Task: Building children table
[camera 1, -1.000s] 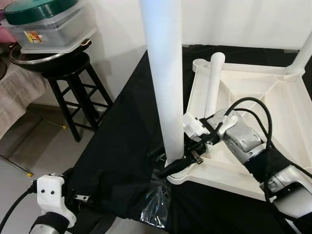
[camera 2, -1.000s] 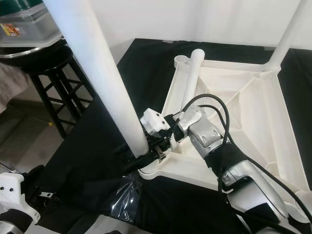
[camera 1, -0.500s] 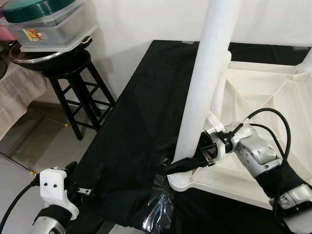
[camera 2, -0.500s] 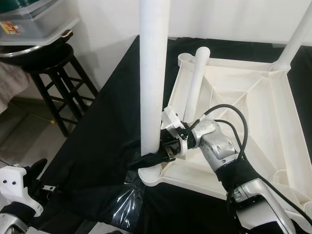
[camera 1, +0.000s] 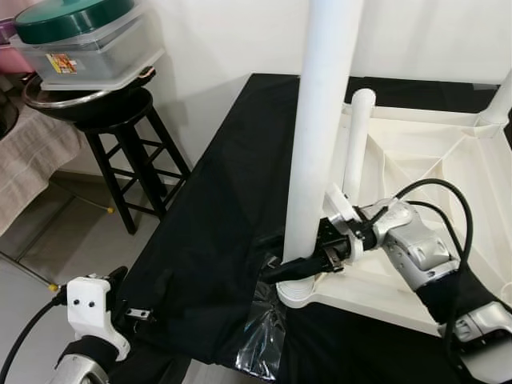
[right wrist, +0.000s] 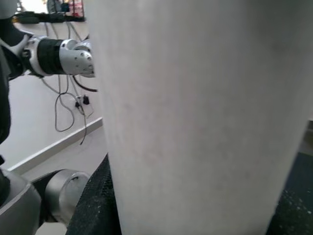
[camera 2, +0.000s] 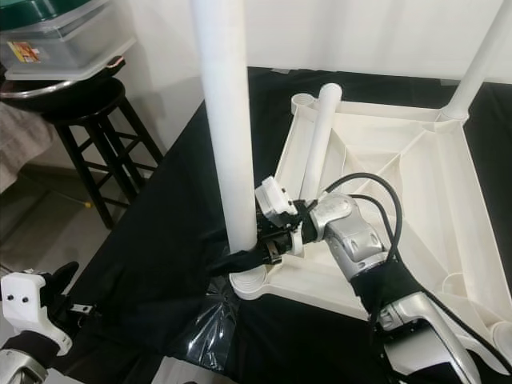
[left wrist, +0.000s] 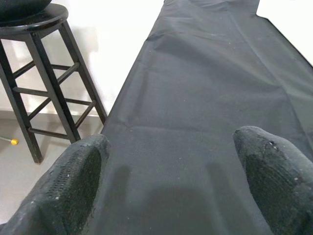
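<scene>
The white children's table top (camera 1: 416, 160) lies upside down on black cloth. My right gripper (camera 1: 292, 268) is shut on a long white leg (camera 1: 320, 120), holding it nearly upright with its lower end just over the near-left corner socket (camera 1: 300, 294). In the right wrist view the leg (right wrist: 195, 117) sits between the black fingers (right wrist: 95, 200). A second leg (camera 1: 356, 140) lies loose on the underside. A third leg (camera 1: 500, 100) stands in the far corner. My left gripper (left wrist: 171, 186) hangs open over the cloth at the near-left edge, holding nothing.
A black stool (camera 1: 120, 144) stands left of the table, carrying a metal bowl and a clear box with a green lid (camera 1: 80, 40). Crumpled clear plastic (camera 1: 260, 336) hangs at the cloth's near edge. A white wall is behind, bare floor to the left.
The held leg leaned left, swung to lean right, and now stands closer to upright over the corner socket. The head view shifted slightly. The left arm stayed low.
</scene>
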{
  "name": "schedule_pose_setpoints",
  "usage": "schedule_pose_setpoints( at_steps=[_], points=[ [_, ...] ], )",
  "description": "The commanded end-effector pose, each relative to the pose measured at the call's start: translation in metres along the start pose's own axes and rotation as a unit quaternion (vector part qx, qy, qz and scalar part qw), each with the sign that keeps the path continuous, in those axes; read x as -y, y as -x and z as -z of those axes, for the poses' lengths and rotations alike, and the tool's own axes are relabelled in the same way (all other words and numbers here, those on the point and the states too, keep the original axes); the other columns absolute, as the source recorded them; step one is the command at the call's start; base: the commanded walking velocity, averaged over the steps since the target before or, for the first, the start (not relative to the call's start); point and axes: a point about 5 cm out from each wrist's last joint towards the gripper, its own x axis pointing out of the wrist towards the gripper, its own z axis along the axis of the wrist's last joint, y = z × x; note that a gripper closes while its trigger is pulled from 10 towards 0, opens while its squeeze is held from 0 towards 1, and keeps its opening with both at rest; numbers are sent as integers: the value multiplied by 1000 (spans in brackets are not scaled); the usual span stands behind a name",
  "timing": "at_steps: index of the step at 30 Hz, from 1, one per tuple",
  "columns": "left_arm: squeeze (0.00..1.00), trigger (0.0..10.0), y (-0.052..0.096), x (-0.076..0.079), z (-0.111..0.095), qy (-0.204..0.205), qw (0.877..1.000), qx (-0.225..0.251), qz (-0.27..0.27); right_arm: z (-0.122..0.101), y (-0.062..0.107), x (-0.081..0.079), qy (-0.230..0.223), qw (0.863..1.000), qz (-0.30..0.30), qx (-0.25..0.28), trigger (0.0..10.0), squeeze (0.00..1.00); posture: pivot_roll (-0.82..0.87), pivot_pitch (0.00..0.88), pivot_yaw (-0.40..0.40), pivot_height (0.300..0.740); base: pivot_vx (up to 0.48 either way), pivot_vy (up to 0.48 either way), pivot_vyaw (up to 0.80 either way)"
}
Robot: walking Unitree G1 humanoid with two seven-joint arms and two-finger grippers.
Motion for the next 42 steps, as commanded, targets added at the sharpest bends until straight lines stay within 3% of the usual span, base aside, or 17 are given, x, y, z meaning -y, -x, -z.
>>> schedule_pose_setpoints(
  at_steps=[1,7,19,26,28,29,30,31,32,33,34,35,36,37,38,40,42],
  points=[
    [0,10000,2,-6,5,-1,1000,-16,-8,37,6,-10,-69,995,1,-77,10000,0,92,143,92,740,0,0,0],
    [0,10000,2,-6,5,-1,1000,-15,-7,30,4,-9,-77,995,-31,-53,10000,0,92,143,92,740,0,0,0],
    [0,10000,6,-5,3,-1,1000,-14,-7,27,-14,2,-61,993,-75,-67,10000,0,120,153,90,740,0,0,0],
    [0,10000,8,-4,3,-1,1000,-13,-9,32,-14,9,-57,995,-48,-65,10000,0,124,153,83,740,0,0,0],
    [0,10000,8,-2,3,0,1000,-12,-10,47,-14,0,-73,991,68,-91,10000,0,95,154,46,740,0,0,0],
    [0,10000,8,-2,3,0,1000,-12,-10,47,-14,0,-73,991,68,-91,10000,0,95,154,46,740,0,0,0],
    [0,10000,8,-1,4,-1,1000,-11,-10,54,-18,-5,-78,982,137,-107,10000,0,93,153,39,740,0,0,0],
    [0,10000,8,-1,4,-3,1000,-9,-12,64,-33,-14,-103,957,242,-119,10000,0,77,149,32,740,0,0,0],
    [0,10000,8,-1,4,-3,1000,-9,-12,64,-33,-14,-103,957,242,-119,10000,0,77,149,32,740,0,0,0],
    [0,10000,8,-1,4,-4,1000,-8,-13,68,-41,-21,-119,935,310,-129,10000,0,77,149,32,740,0,0,0],
    [0,10000,8,-2,1,-4,1000,-3,-17,76,-58,-40,-147,903,382,-131,10000,0,53,148,52,740,0,0,0],
    [0,10000,7,-5,-2,-16,1000,3,-15,82,-68,-49,-175,867,453,-117,10000,0,35,140,63,740,0,0,0],
    [0,10000,7,-5,-2,-16,1000,3,-15,82,-68,-49,-175,867,453,-117,10000,0,35,140,63,740,0,0,0],
    [0,10000,6,-6,-5,-25,1000,7,-12,86,-72,-53,-192,843,491,-106,10000,0,31,132,64,740,0,0,0],
    [0,10000,4,-14,-11,-32,999,14,-13,88,-71,-45,-191,823,526,-95,10000,0,36,125,68,740,0,0,0],
    [0,10000,2,-26,-22,-43,999,26,-17,91,-65,-30,-191,808,552,-80,10000,0,35,106,63,740,0,0,0],
    [0,10000,0,-34,-29,-50,998,36,-21,92,-63,-24,-192,803,560,-75,10000,0,35,100,61,740,0,0,0]
  ],
)
